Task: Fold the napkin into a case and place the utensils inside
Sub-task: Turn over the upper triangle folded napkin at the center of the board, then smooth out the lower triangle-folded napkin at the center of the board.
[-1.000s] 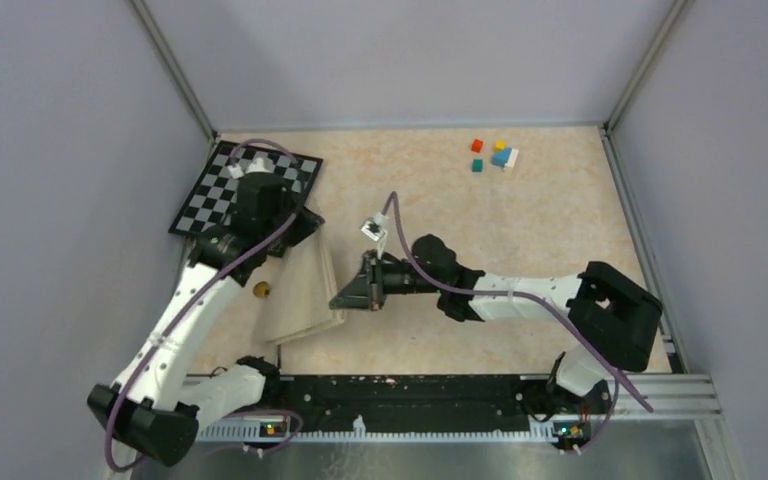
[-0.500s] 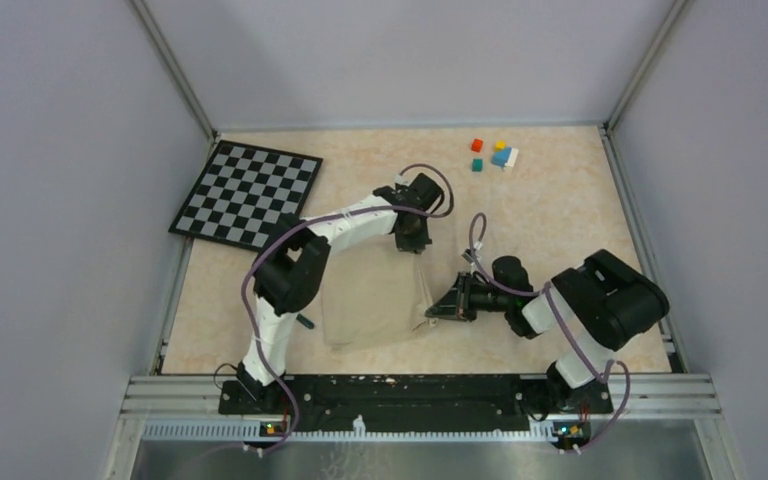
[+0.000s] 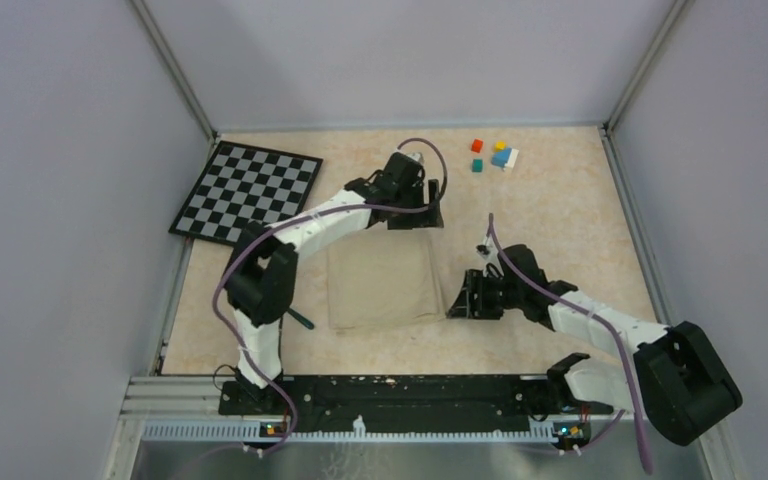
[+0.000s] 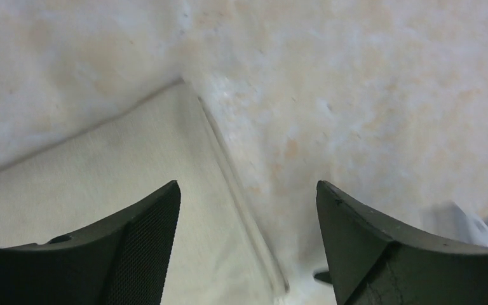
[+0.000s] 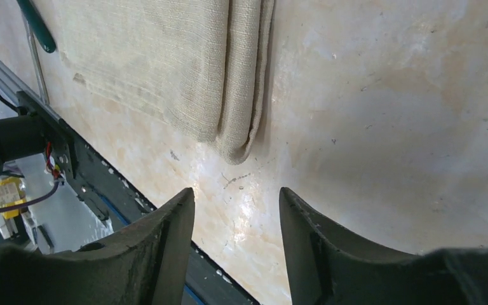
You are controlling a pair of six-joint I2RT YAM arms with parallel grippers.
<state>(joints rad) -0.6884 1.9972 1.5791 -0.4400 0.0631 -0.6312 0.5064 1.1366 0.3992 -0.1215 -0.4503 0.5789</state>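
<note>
Napkin [image 3: 380,283] lies flat mid-table [image 3: 560,230], folded to a rough square, betw. the 2 arms. Right edge shows stacked layers in the right wrist cam, w/ a rounded fold at the near right corner.

Left gripper [image 4: 248,187] hangs over the napkin's far right corner. Jaws wide, nothing betw. them; one finger is above the cloth, the other above bare table.

Right gripper [image 5: 236,190] is low, just beside the napkin's near right corner, pointing at it. Jaws apart at a medium gap, empty, not touching the cloth.

One utensil [image 3: 300,321] w/ a teal handle lies just off the napkin's near left corner, partly under the left arm. Can't make out other utensils.

Checkerboard [image 3: 250,190] at far left, well apart from the napkin. Small colored cubes [image 3: 495,155] at far right.
</note>
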